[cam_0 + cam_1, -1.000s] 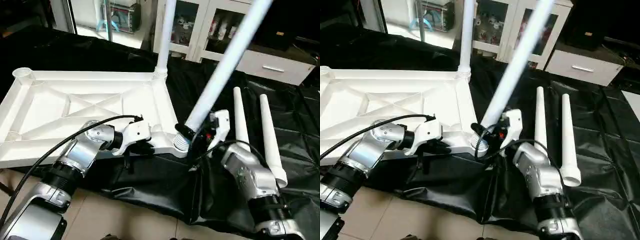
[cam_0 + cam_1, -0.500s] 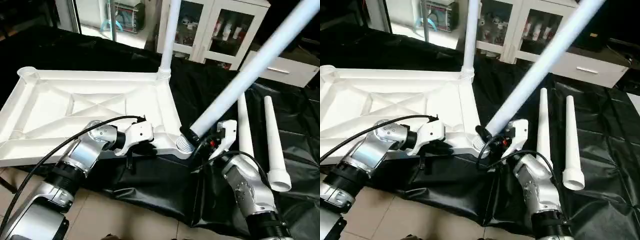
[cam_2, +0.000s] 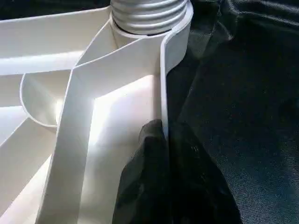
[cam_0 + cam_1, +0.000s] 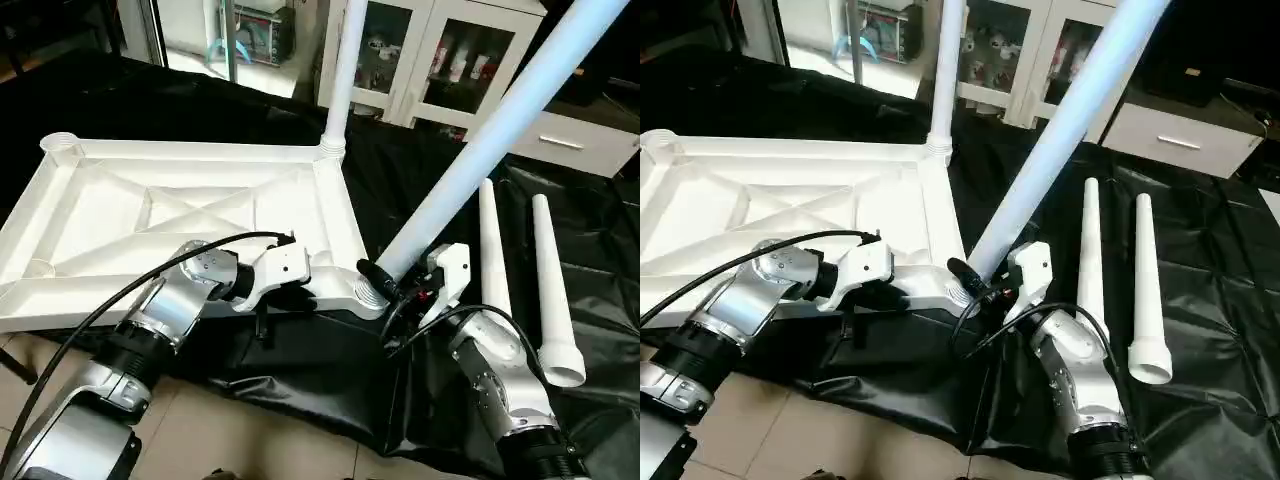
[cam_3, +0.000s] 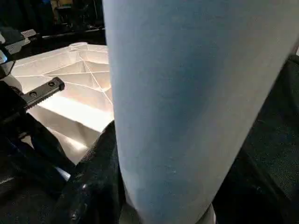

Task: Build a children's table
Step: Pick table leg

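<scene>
I can read no brand or writing on any part. The tabletop [image 4: 190, 215] lies underside up on the black-draped work table [image 4: 600, 260], one leg [image 4: 343, 75] already upright in its far corner socket. Against a second ago, the leg in my grip [image 4: 480, 150] has swung lower and back up — it leans away to the right, its threaded base at the near corner socket [image 4: 365, 292]. My right gripper [image 4: 400, 285] is clamped around that leg's base. My left gripper [image 4: 300, 295] is pinched on the tabletop's near rim — fingers [image 3: 154, 186] tight either side. Two spare legs [image 4: 520, 270] lie beside each other on the cloth.
</scene>
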You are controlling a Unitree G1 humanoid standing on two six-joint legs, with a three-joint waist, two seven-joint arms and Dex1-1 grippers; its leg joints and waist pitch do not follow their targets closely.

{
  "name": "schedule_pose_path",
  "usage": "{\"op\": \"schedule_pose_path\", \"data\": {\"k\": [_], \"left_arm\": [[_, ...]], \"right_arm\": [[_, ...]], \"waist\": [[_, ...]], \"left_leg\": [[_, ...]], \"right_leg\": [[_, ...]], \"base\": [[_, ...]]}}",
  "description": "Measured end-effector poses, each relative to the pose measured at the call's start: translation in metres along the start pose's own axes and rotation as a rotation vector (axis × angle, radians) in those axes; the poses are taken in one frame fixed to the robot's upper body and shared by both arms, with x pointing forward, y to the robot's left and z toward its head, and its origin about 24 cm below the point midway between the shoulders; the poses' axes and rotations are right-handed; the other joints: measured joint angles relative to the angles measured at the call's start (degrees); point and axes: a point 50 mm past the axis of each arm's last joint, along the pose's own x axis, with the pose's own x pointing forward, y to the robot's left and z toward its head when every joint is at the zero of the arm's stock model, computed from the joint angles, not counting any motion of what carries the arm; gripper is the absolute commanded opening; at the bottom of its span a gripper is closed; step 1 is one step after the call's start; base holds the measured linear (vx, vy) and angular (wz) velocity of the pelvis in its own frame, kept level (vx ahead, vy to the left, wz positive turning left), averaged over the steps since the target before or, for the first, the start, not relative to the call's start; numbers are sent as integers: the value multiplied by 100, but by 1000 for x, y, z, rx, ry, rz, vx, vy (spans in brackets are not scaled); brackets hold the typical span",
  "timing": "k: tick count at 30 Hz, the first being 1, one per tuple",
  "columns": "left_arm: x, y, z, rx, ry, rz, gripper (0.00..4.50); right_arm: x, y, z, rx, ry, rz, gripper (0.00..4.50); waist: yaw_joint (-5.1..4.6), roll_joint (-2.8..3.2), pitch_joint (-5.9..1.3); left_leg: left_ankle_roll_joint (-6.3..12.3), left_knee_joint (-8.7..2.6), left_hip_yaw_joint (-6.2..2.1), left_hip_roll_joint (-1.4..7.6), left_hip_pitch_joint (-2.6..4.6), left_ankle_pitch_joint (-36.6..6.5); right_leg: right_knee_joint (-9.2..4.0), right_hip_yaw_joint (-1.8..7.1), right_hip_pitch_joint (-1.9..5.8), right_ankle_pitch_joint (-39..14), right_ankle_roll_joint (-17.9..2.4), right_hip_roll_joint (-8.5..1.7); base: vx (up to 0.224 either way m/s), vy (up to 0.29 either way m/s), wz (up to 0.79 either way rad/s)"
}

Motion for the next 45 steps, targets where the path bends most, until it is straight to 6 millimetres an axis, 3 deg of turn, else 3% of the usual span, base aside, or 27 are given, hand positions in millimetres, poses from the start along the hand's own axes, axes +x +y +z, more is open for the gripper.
{"op": "schedule_pose_path", "data": {"k": [11,17,27,40,45], "left_arm": [[0,0,-3,-9,13,2,0],[0,0,-5,-16,18,4,0],[0,1,-6,-13,31,8,0],[0,1,-5,-13,32,9,0],[1,1,-5,-12,35,12,0]], "right_arm": [[3,-4,-1,12,89,39,191],[9,-7,3,19,154,63,191],[18,-10,9,-28,250,116,191],[17,-6,4,-27,218,78,191],[17,-5,2,-28,205,54,191]], "waist": [[-97,-45,-25],[-135,-53,-32],[-141,-79,-49],[-139,-81,-51],[-149,-71,-52]], "left_leg": [[6,-4,-14,-40,4,-3],[10,-3,-90,-84,5,-6],[16,-7,-116,-89,8,-11],[28,-27,-124,-94,6,-19],[37,-48,-162,-92,8,-26]], "right_leg": [[-2,1,7,-17,27,-31],[-15,-4,13,-58,46,-35],[-57,-26,22,-60,46,-35],[-116,-39,28,-61,46,-35],[-138,-98,43,-202,45,-37]], "base": [[0,0,0],[0,0,0],[0,0,0],[0,0,0],[0,0,0]]}}
